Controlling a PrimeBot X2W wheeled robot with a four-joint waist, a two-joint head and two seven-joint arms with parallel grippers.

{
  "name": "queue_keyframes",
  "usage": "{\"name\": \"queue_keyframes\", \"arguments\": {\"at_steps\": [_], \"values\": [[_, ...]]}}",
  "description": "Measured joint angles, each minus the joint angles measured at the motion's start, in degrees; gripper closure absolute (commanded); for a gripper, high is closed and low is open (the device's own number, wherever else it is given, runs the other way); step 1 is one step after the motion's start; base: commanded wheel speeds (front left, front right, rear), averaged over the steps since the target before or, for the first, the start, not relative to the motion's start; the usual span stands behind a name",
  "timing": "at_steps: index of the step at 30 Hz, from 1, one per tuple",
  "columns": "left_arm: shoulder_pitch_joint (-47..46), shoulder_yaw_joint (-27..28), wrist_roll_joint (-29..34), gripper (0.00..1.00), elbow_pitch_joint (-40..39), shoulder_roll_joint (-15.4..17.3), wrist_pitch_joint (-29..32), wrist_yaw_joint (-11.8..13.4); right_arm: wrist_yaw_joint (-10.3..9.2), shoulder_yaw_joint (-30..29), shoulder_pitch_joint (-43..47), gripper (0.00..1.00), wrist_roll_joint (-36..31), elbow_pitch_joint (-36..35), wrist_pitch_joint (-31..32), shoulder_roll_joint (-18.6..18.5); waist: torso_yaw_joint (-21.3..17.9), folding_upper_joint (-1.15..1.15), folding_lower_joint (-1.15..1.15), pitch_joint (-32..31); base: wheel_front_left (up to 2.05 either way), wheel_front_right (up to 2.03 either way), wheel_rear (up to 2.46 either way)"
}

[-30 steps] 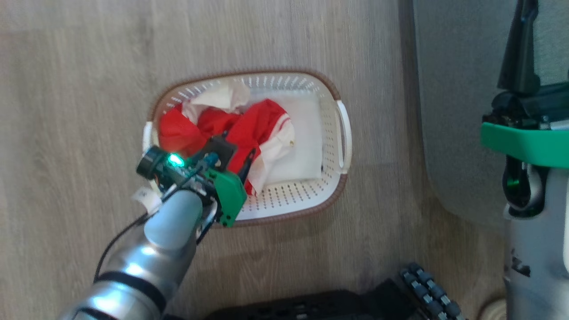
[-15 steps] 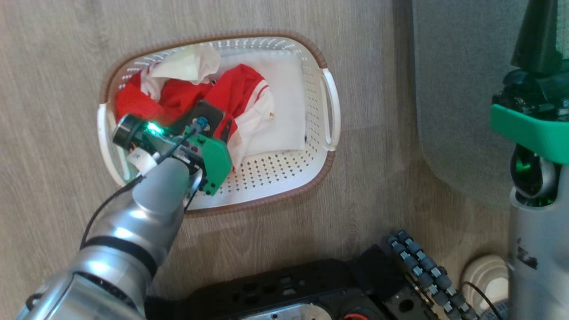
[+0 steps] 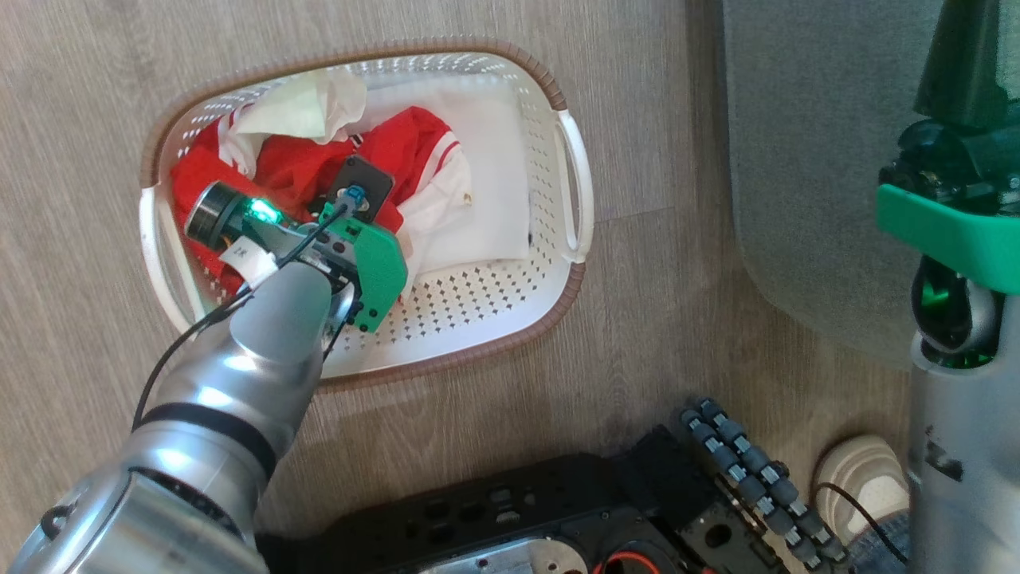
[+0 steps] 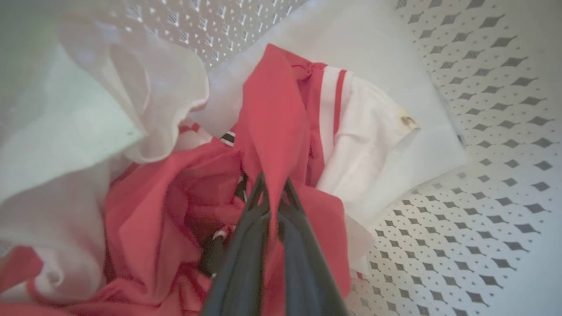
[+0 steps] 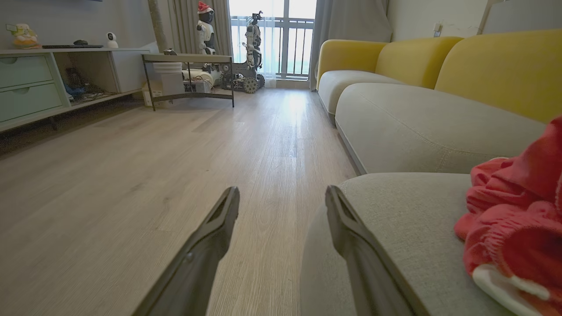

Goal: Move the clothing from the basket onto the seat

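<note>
Clothing (image 4: 272,123) sits pinched between left fingers (image 4: 240,259); wrist tag (image 3: 243,257) illegible.

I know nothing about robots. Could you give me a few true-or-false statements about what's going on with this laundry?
1. The left pincer pinches a fold of the red clothing. True.
2. The basket stands on the seat. False: it stands on the wooden floor beside the seat.
3. The right pincer grips something. False: its fingers stand apart with nothing between them.
4. A red garment already lies on the seat. True.
</note>
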Motion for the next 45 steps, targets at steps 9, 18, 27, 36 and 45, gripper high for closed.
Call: {"name": "queue_keyframes", "arguments": {"at_steps": [9, 18, 27, 36, 45], "values": [[2.0, -1.3, -2.9, 1.0, -2.7, 0.0, -3.1, -1.6, 0.0, 0.4, 0.0, 0.0, 0.2, 2.8, 0.0, 0.0, 0.6, 0.0, 0.0, -4.1, 0.0, 0.0, 0.0], [6.0, -2.5, -7.3, 1.0, -9.1, 0.0, -5.4, -3.0, 0.0, 1.8, 2.2, 0.0, -1.8, 10.3, 0.0, 0.0, 3.0, 0.0, 0.0, -13.4, 0.0, 0.0, 0.0], [11.7, -1.9, -10.8, 1.0, -18.5, 0.0, -5.5, -3.5, 0.0, 1.6, 8.8, 0.0, -2.8, 17.3, 0.0, 0.0, 6.8, 0.01, 0.0, -26.3, 0.0, 0.0, 0.0], [15.8, 0.3, -11.7, 1.0, -24.4, 0.1, -5.5, -4.6, -0.01, 1.3, 16.6, 0.0, -2.8, 23.1, 0.0, 0.0, 10.1, 0.01, -0.01, -40.4, 0.0, 0.0, 0.0], [16.7, 1.7, -14.2, 1.0, -27.3, 0.9, -5.5, -4.5, 0.0, 1.6, 24.0, 0.0, -2.1, 26.3, 0.0, 0.0, 12.5, 0.01, -0.01, -52.5, 0.0, 0.0, 0.0]]}}
